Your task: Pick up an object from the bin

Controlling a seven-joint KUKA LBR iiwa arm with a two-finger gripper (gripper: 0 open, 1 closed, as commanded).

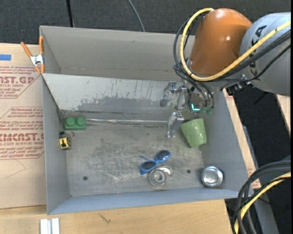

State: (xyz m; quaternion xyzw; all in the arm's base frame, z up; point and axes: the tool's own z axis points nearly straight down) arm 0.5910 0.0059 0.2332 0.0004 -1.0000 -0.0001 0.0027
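Low at 2 o'clock of the bin (112,57) floor: claw (176,122), under the orange wrist cover and its looped yellow cables. Cannot tell how far open, nor whether anything is gripped; metal parts blurred against what lies beside them.

Touching or just beside the claw at 5 o'clock: green cup (194,132), tilted, rim toward the claw, base toward 5 o'clock. Cannot tell whether held or merely alongside.

Close behind at 12 o'clock: foot of the sloping back wall. Close past the cup at 3 o'clock: right wall, with only a narrow strip of floor between.

At 7 o'clock of the claw, near but apart: blue loops (155,161), like small spectacles, lying flat. Just beyond, touching or nearly touching them: silver ring (159,176), near the front wall. At 5 o'clock, in the front right corner: round silver tin (212,176), close to both walls, apart from the cup.

From 8 to 9 o'clock: wide bare floor, scuffed grey, the main open room in the bin.

Far across that floor at 9 o'clock, against the left wall where it meets the back slope: green block (74,123). Just below it, also by the left wall: small yellow-and-black thing (64,142), too small to name.
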